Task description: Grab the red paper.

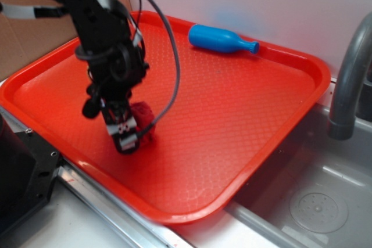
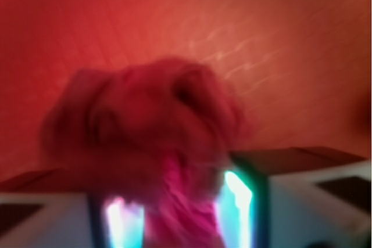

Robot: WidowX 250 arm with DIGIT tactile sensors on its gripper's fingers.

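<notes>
The red paper (image 1: 147,121), a crumpled crimson ball, lies on the orange-red tray (image 1: 244,108) near its front left. My gripper (image 1: 127,142) comes down on it from above, its fingers on the ball's near side. In the blurred wrist view the red paper (image 2: 145,120) fills the middle, and a pink fold of it runs down between the two lit pads (image 2: 237,198). The fold reaches both pads, and my gripper (image 2: 183,216) is still closing on the paper.
A blue plastic bottle (image 1: 218,39) lies on its side at the tray's back edge. A grey faucet (image 1: 349,79) and a metal sink (image 1: 317,201) are to the right. A black block (image 1: 20,178) sits at the front left.
</notes>
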